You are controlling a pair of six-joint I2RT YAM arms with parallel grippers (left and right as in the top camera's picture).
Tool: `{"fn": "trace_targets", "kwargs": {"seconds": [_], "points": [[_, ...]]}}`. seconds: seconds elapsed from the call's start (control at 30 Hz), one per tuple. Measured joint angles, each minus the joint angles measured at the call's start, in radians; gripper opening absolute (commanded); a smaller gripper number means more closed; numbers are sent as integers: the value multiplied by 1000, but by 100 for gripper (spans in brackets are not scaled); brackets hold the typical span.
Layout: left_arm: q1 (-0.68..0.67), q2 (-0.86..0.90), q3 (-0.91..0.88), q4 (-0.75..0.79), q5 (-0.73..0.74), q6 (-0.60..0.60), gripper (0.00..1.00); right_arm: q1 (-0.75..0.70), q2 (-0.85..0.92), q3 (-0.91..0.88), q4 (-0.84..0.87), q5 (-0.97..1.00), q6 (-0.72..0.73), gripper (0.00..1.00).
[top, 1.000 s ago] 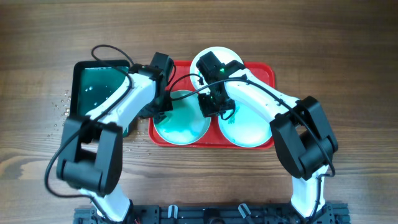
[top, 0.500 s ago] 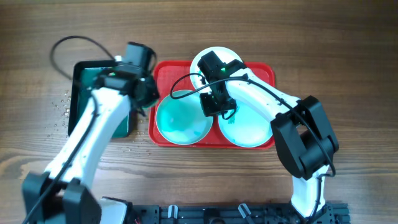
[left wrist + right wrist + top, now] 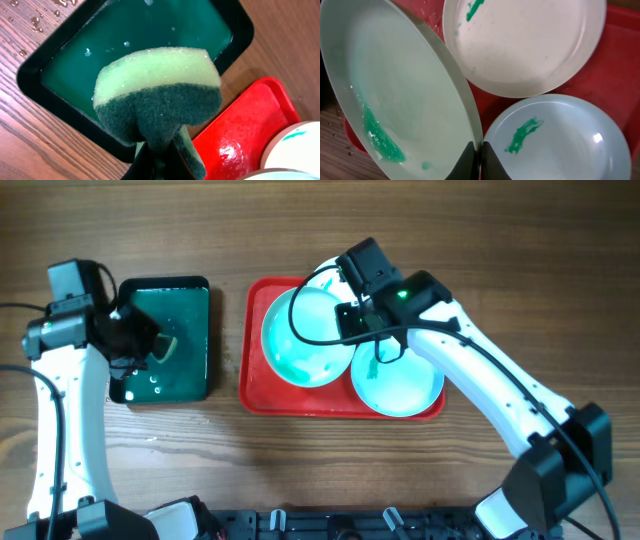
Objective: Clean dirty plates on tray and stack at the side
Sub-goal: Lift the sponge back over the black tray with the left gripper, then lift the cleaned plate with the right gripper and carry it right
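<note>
Back over green tray (image 3: 190,315): L claw (image 3: 150,345)

We see a red tray (image 3: 246,385). The white plate (image 3: 530,50), left turquoise plate (image 3: 395,90) and right turquoise plate (image 3: 560,140) carry teal smears. The sponge (image 3: 160,95) is yellow-green over dark green, the small tray (image 3: 165,281) black-rimmed and green inside, and the worktop (image 3: 300,465) brown wood-grain.

The overhead camera is looking straight down on the whole table (image 3: 300,470). Both wrist cameras are looking down from close range, and all three views are sharing the red tray (image 3: 262,392).
</note>
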Motion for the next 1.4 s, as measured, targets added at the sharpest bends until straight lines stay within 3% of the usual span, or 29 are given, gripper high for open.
{"fn": "trace_targets", "kwargs": {"seconds": [0.17, 0.63, 1.1, 1.23, 1.4], "points": [[21, 0, 0, 0, 28, 0, 4, 21, -15, 0, 1, 97, -3, 4], [21, 0, 0, -1, 38, 0, 4, 277, -15, 0, 74, 507, -39, 4], [21, 0, 0, 0, 40, 0, 4, 451, -15, 0, 171, 893, -364, 4], [21, 0, 0, -1, 41, 0, 4, 525, -15, 0, 274, 1081, -511, 4], [21, 0, -1, -2, 41, 0, 4, 569, -15, 0, 358, 1179, -635, 4]]}}
